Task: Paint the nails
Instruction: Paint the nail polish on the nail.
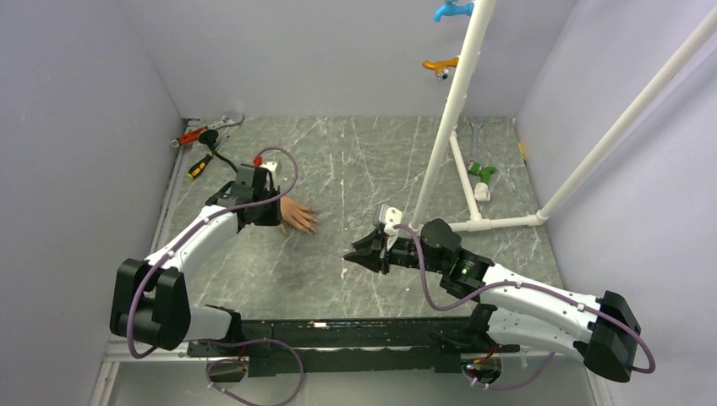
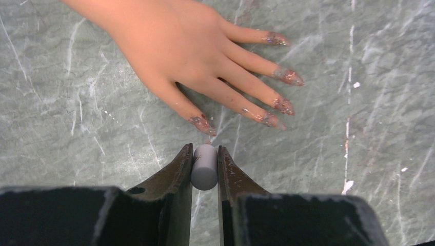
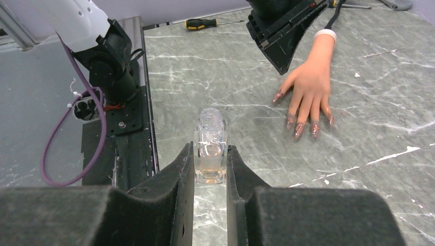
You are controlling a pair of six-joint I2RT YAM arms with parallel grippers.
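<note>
A flesh-coloured plastic mannequin hand point(image 2: 169, 46) lies palm down on the grey-green marble-patterned table point(image 1: 363, 161), left of the table's middle, its fingers spread and pointing toward the right arm's side. Its long pointed nails point(image 2: 288, 77) carry a patchy reddish-pink, glittery coat that smears onto the fingertips around them. A white cuff closes the wrist end, which lies under the left arm. The left gripper point(image 2: 204, 154) hangs above the mannequin hand, jaws drawn narrow and clamped on a small pale grey rounded cylinder point(image 2: 204, 169); in the left wrist view the cylinder's end sits just beside the thumb nail, though whether anything touches that nail cannot be told. The right gripper point(image 3: 210, 148) is well apart from the mannequin hand, nearer the arms' bases and right of it, its jaws pressed against both sides of a small clear glass bottle point(image 3: 211, 128) that stands upright between them, open-necked, with a little pale liquid at its bottom. At the back left of the table lie a yellow-handled screwdriver point(image 1: 199, 166) and a steel wrench point(image 1: 224, 123); a white plastic pipe frame point(image 1: 448, 118) rises at the back right.
</note>
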